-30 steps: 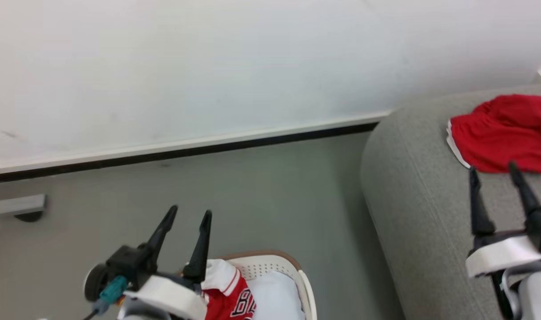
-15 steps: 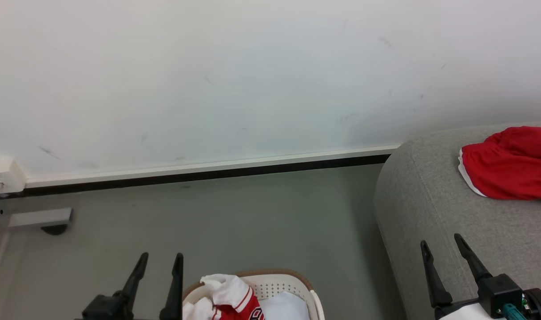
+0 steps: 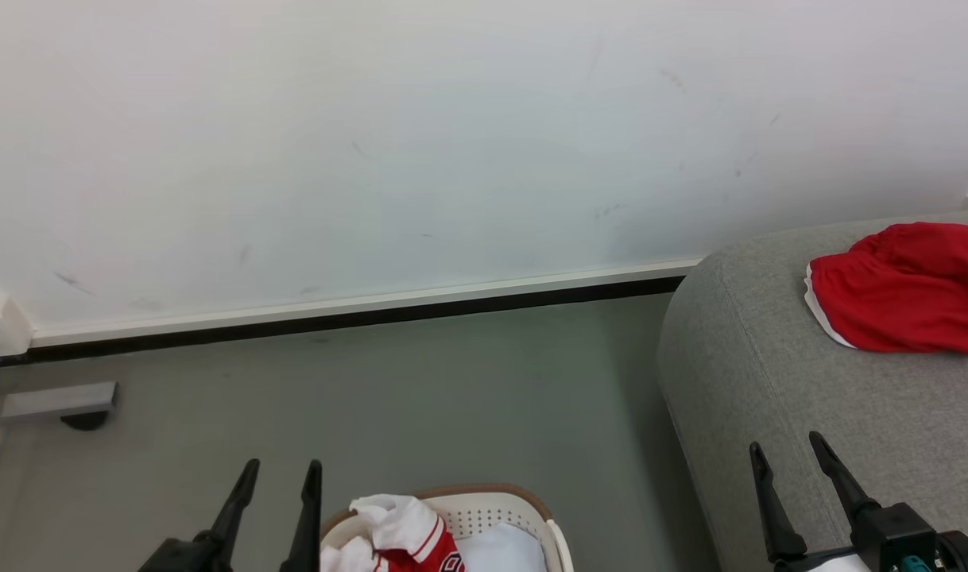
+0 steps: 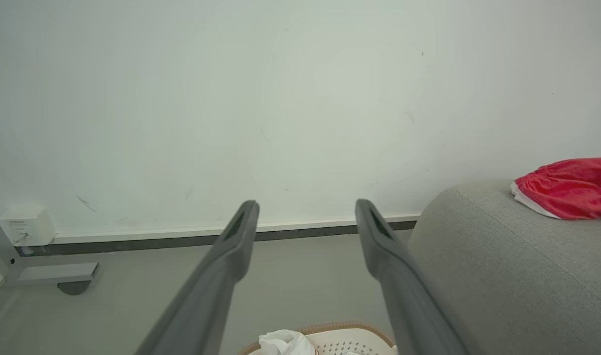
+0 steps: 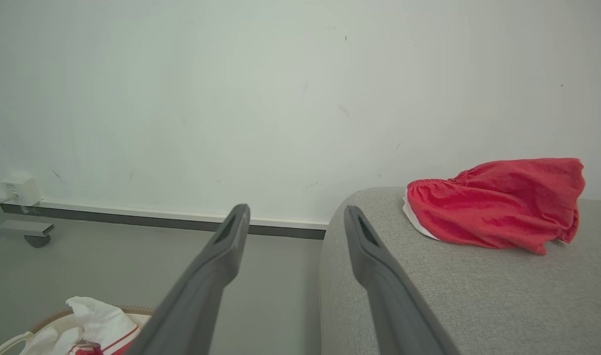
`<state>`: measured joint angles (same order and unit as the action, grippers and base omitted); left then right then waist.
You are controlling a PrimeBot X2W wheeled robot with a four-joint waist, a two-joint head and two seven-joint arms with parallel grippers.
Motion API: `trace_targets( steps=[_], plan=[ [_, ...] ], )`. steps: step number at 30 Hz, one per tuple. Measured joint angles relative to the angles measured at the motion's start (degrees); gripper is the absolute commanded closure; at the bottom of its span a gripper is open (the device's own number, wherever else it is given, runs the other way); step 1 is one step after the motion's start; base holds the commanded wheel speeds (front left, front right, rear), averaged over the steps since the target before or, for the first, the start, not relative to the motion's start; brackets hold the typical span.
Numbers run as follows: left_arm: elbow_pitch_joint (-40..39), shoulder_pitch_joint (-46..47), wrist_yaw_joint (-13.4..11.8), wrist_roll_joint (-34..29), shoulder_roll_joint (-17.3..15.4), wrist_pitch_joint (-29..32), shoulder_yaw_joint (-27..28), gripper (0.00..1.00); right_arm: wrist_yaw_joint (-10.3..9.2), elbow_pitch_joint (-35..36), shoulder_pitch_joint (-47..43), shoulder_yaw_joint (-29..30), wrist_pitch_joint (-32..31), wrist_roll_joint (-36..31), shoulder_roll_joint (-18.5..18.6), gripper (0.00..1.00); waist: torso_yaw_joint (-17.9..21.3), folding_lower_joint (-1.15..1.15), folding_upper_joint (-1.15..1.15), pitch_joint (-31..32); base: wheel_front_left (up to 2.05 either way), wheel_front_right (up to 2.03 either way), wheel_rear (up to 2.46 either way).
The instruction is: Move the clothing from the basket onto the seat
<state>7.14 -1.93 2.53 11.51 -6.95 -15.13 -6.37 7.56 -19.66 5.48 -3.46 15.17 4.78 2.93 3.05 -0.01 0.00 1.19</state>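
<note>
Basket (image 3: 488, 515) cut off at frame edge, clothing (image 3: 408, 526) half seen

L gripper (image 3: 277, 473) & R gripper (image 3: 787, 445): both agape, nothing held.

Head cam tilted up vs 1 s ago: more wall (image 3: 452, 143) in view, less basket (image 3: 496, 508). R gripper (image 3: 784, 442) pulled back to near edge of seat (image 3: 738, 357); tips were just at red shorts (image 3: 905, 290), now well apart. L gripper (image 3: 284, 463) drew back too: was over jersey (image 3: 404, 528), now fingers just left of basket, straighter. Last half s: barely any shift.
</note>
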Motion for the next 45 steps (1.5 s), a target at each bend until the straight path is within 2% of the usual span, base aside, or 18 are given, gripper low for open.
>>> trace_targets(
  steps=[15, 20, 25, 38, 45],
  plan=[
    [1.75, 0.23, 2.50, -2.07, 1.77, 0.00, 2.45, 0.00, 0.00, 0.70, 0.35, -0.42, 0.00, 0.60, -0.02, 0.00, -0.11, 0.01, 0.00, -1.14, 0.00, 0.00, 0.00],
    [6.17, 2.22, 2.96, -3.39, 1.30, 0.01, 2.08, 0.00, 0.00, 2.03, 2.11, -0.96, 0.00, 1.31, -0.01, 0.00, 0.79, 0.01, 0.00, -3.39, 0.00, 0.00, 0.00],
    [11.38, 9.11, 3.25, -4.46, 0.55, 1.58, 0.13, 0.00, 0.00, 4.21, 5.64, -1.38, 0.00, 2.50, -0.03, 0.00, 1.96, 0.01, 0.00, -8.31, 0.00, 0.00, 0.00],
    [29.80, 24.37, 3.50, -7.95, -2.19, 12.99, -3.98, 0.00, 0.00, 9.61, 14.74, -4.22, 0.00, 7.79, -0.02, 0.00, 7.42, 0.02, 0.00, -24.62, 0.00, 0.00, 0.00],
    [36.35, 31.42, 3.57, -8.65, -3.50, 16.81, -5.14, 0.00, 0.00, 15.18, 19.78, -4.58, 0.00, 11.48, 0.01, 0.00, 10.40, 0.03, 0.00, -34.68, 0.00, 0.00, 0.00]
  ],
)
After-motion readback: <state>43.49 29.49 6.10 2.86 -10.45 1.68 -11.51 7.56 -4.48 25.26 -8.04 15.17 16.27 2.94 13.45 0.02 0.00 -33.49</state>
